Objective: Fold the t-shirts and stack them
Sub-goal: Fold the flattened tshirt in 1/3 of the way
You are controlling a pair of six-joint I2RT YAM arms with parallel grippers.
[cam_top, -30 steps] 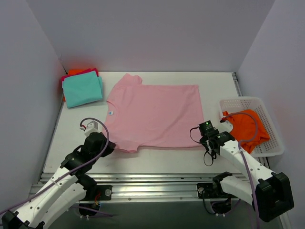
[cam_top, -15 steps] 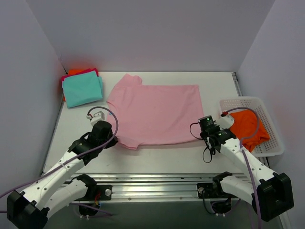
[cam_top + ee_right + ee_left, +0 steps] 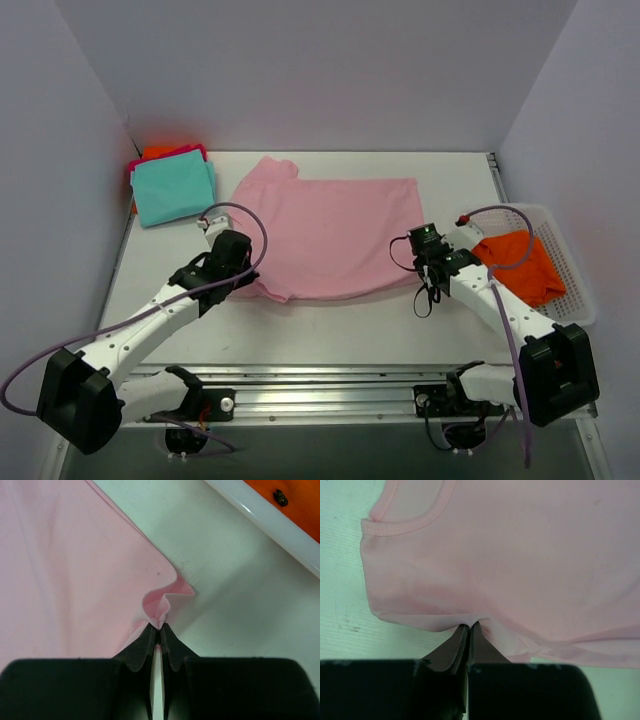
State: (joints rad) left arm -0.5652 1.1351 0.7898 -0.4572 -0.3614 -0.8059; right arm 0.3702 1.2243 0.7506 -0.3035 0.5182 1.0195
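Note:
The pale pink t-shirt [image 3: 330,230] lies spread on the table, its near edge lifted and folding away from me. My left gripper [image 3: 238,262] is shut on the shirt's near shoulder edge; in the left wrist view [image 3: 469,626] the pink cloth [image 3: 510,555] is pinched at the tips below the neckline. My right gripper [image 3: 423,258] is shut on the near hem corner; in the right wrist view [image 3: 160,626] the pink fabric [image 3: 65,555] bunches at the tips. A folded stack with a teal shirt [image 3: 173,190] on top, magenta and orange below, sits at the far left.
A white mesh basket [image 3: 570,290] at the right edge holds a crumpled orange shirt [image 3: 520,265]; its rim also shows in the right wrist view [image 3: 270,527]. Grey walls close in the table on three sides. The metal rail [image 3: 320,385] runs along the near edge.
Both grippers have moved away from me with the pink shirt's near edge, folding it over. The blue neck tag is now covered.

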